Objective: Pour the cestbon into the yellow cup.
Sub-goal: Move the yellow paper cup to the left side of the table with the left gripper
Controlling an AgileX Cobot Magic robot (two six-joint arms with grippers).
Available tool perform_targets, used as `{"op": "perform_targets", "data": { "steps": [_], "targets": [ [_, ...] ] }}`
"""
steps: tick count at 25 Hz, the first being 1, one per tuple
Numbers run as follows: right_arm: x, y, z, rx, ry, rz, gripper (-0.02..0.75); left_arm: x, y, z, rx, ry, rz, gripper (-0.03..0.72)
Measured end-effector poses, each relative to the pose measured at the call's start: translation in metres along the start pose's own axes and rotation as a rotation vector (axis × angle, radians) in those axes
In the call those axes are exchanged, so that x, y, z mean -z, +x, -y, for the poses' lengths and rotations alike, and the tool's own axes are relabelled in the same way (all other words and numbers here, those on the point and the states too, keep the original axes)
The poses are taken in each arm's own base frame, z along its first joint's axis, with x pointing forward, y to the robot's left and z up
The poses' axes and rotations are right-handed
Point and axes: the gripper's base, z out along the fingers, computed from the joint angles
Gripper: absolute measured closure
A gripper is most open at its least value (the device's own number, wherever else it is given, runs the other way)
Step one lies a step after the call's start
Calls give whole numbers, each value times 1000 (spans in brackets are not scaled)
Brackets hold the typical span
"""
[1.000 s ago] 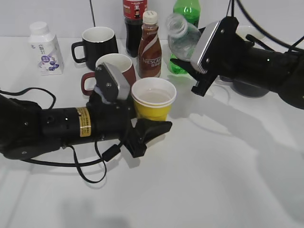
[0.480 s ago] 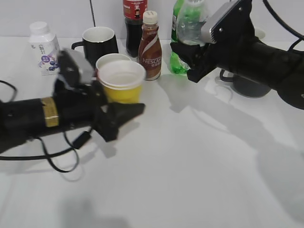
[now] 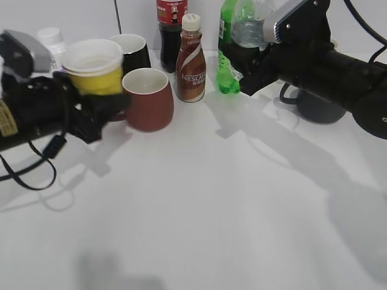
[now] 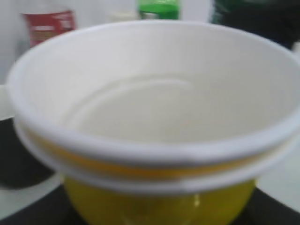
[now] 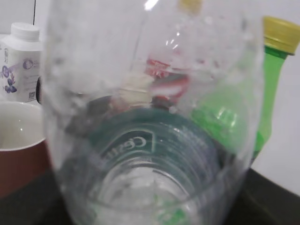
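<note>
The yellow cup (image 3: 94,69) with its white rim is held upright in my left gripper (image 3: 97,106) at the far left, in front of the black mug. It fills the left wrist view (image 4: 154,126), with liquid inside. The cestbon (image 3: 249,30), a clear bottle with a dark green label, is held nearly upright in my right gripper (image 3: 251,63) at the back right, in front of the bright green bottle. It fills the right wrist view (image 5: 145,140); the label reads through the plastic. In the wrist views, both sets of fingers are mostly hidden by what they hold.
A dark red mug (image 3: 148,98), a black mug (image 3: 134,51), a brown Nescafe bottle (image 3: 191,60), a cola bottle (image 3: 171,24), a bright green bottle (image 3: 228,54) and a white milk bottle (image 3: 51,37) stand along the back. Another black mug (image 3: 317,109) sits at right.
My left gripper has carried the yellow cup left and back, away from the bottle. My right gripper has tipped the cestbon back from slanted to nearly upright and drawn it back.
</note>
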Motion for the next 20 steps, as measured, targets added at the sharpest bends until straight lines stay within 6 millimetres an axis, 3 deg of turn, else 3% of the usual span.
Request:
{"op": "perform_targets", "data": {
  "steps": [12,20],
  "targets": [
    [0,1,3,-60,31,-9,276,16,4,-45,60,-293,20,248],
    [0,3,3,-66,37,-27,276,8,31,-57,55,-385,3,248]
  ]
}}
